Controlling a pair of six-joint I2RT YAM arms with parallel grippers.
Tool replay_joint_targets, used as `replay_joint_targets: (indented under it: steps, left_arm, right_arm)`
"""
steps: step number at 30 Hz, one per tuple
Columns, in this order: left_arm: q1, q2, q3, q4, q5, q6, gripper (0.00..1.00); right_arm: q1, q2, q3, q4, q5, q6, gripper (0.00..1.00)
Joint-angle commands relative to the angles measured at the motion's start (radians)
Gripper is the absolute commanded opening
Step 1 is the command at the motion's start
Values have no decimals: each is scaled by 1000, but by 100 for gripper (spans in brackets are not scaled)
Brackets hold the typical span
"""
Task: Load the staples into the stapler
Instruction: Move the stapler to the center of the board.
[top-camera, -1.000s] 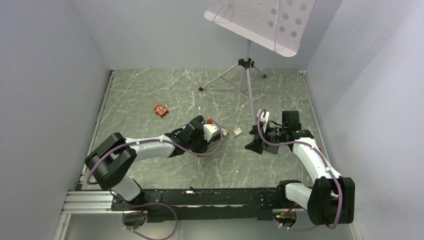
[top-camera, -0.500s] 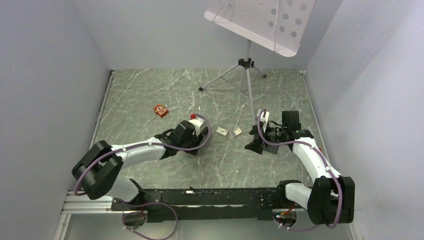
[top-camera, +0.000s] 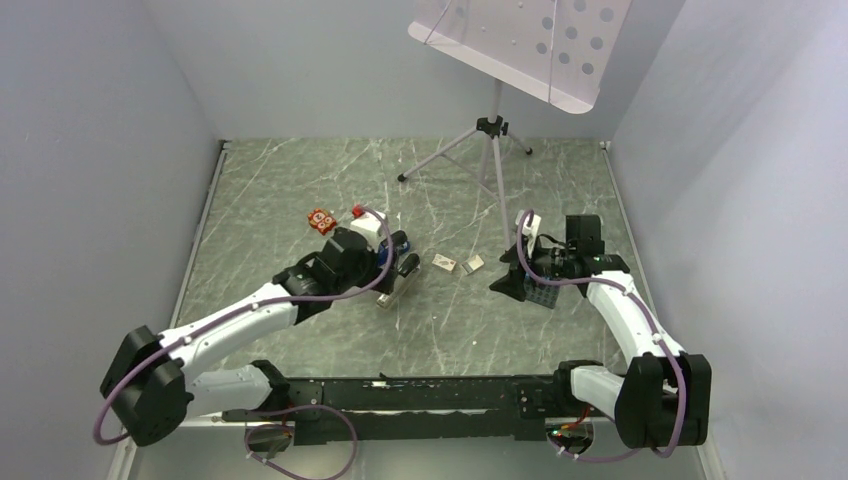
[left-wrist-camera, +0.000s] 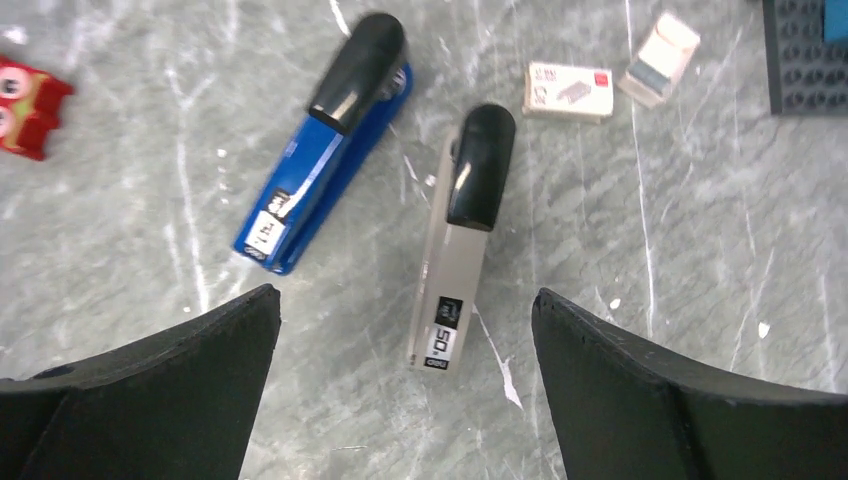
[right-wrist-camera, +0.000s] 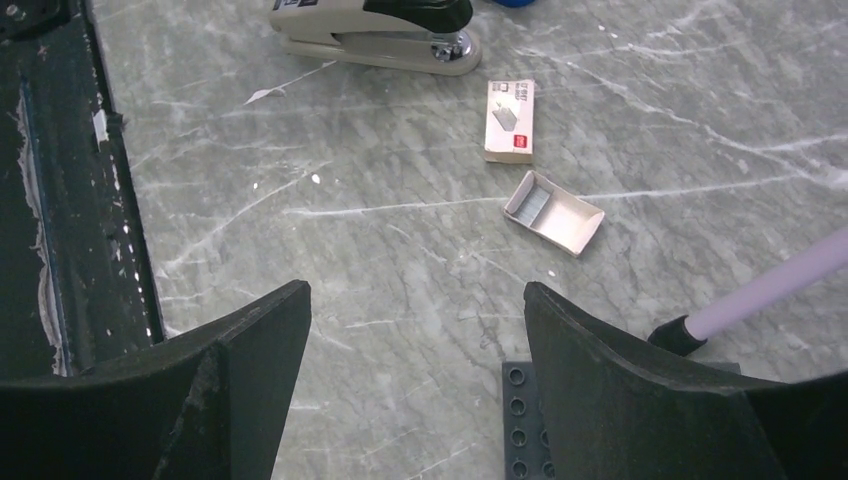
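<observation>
Right wrist: staples (right-wrist-camera: 533, 204) plainly visible.

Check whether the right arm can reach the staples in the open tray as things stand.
Probably yes. The staples lie exposed in their open tray just ahead of the open right end effector, with only bare table between. The tray walls may hamper the pinch.
</observation>
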Motion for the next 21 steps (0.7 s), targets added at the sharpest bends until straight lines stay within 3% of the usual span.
replay_joint_targets:
  steps: [1,11,16,21]
  left_arm:
    - [72,-85,61,-73,-28,-57,99]
    - [291,-232,92,-144,58,-94,99]
    - [348,-281,94,-185,55,-122,100]
    - [376,-330,87,-203,58,-120,99]
  right_arm:
    - [-5,-3,62,36,34,85,82]
    - [-7,-66,94,94,184,264,86]
    - [-22,-111,93,141,282,355,98]
    - [-62,-132,99,165,350,444,100]
